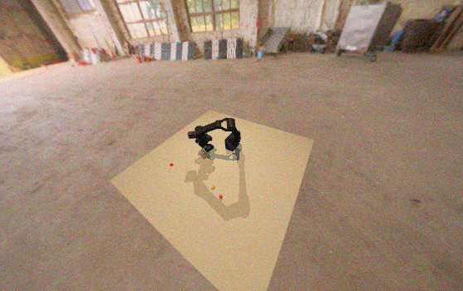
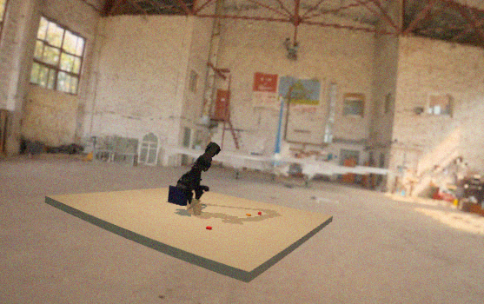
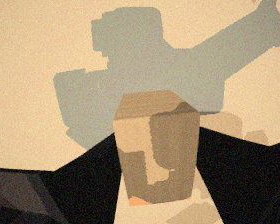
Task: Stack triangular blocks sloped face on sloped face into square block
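1. Tool state. My tool is closed on a wooden block, with one black finger bearing on each side. The block spans the gap, so the fingers stand partly apart.

2. Location. The held block is low over the counter, beneath my arm. Clearance below it cannot be read. I cannot make out the second triangular block as a separate piece, nor tell whether the sloped faces meet.

3. Reason for the hold. Gripping by opposite sides presumably leaves the sloped face free to mate and the ends open to alignment. Light pressure from above would then seat the block without pushing the lower one sideways.

4. Other items. A lone red piece lies well apart from an orange piece, which has a second red piece near it. Keep the arm off all three.

5. Containers. None is visible on the counter.

6. Next action. Confirm slope against slope, a level top and even ends before release. Caution: releasing off-line may let the upper block slide down the slope. Open evenly and withdraw straight up.
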